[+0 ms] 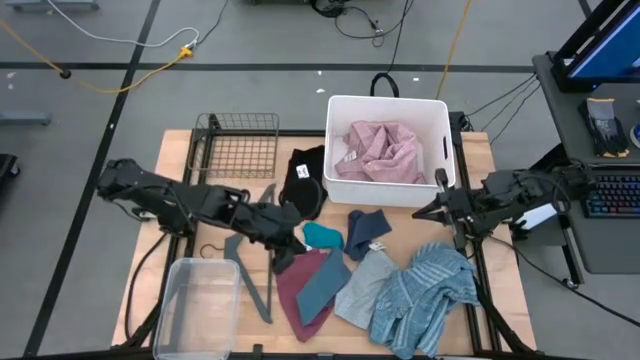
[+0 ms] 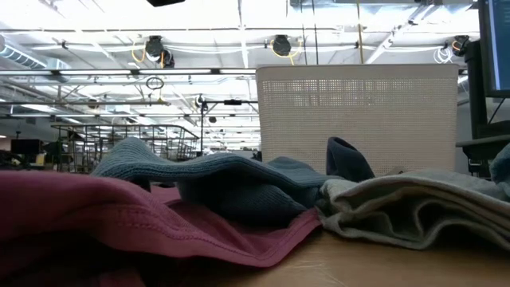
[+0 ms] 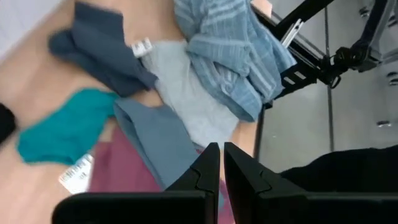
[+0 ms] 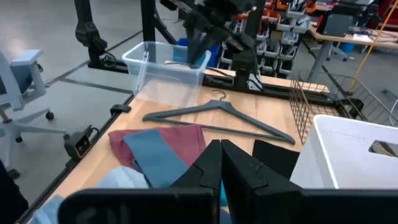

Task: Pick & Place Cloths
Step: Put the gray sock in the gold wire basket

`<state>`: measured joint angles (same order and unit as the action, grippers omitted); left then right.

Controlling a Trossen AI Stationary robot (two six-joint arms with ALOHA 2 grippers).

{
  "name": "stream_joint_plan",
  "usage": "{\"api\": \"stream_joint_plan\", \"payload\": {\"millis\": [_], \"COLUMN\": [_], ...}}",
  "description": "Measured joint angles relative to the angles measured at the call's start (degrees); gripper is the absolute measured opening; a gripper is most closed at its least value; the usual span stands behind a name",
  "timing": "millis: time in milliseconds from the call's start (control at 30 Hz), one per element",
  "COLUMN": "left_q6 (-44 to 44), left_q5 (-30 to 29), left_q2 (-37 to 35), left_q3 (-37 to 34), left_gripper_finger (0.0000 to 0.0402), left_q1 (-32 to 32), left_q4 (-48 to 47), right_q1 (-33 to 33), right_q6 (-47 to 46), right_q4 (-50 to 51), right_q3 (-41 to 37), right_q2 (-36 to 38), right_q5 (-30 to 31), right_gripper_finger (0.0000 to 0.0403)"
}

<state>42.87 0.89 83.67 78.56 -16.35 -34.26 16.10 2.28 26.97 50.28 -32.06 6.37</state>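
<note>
Maroon cloth (image 2: 96, 211): was seen nearest the low camera, spread flat at the table's front; a slate-blue cloth (image 1: 322, 285) was laid across it.
Grey cloth (image 2: 414, 209): was found just beside the maroon one, touching the striped cloth (image 1: 425, 295) at the front right corner.
Clear tub (image 1: 197, 305): was set at the front left, nothing seen in it; a hanger (image 1: 250, 265) lay between it and the cloths.
Left gripper (image 1: 296, 243): was held above the teal cloth (image 1: 322, 236) and the maroon one's upper edge, jaws closed to a slit, nothing between them.
Teal cloth: was judged the likeliest next pick, small, bunched, apart from the hanger.
Advice: the jaws would have to be opened before descent; a raised fold at the bunch's middle should be aimed for, so that the maroon cloth beneath is not pinched too.
Navy cloth (image 1: 366, 228): was lying just beside the teal one, tag showing.
Right gripper (image 1: 424, 212): was moving by the bin's front right corner, jaws fully closed, nothing held.
Black cloth (image 1: 303, 182): was draped beside the bin (image 1: 440, 110), touching its left wall.
Pink cloth (image 1: 378, 152): was already placed inside the bin, room left beside it.
Wire basket (image 1: 238, 146): was standing at the back left, untouched.
</note>
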Motion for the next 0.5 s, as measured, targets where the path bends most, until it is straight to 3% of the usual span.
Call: {"api": "stream_joint_plan", "payload": {"millis": [233, 500], "left_q6": [9.54, 15.13], "left_q5": [-0.27, -1.79], "left_q2": [3.49, 7.19], "left_q3": [0.24, 0.24], "left_gripper_finger": [0.0021, 0.0021], "left_q1": [-2.1, -4.5], "left_q4": [1.82, 7.79], "right_q1": [0.0, 0.0], "right_q6": [0.0, -1.58], "right_q4": [-6.22, -6.14], "right_q3": [-6.57, -11.91], "right_q2": [7.65, 15.42], "right_q5": [1.29, 1.29], "right_gripper_finger": [0.0, 0.0]}}
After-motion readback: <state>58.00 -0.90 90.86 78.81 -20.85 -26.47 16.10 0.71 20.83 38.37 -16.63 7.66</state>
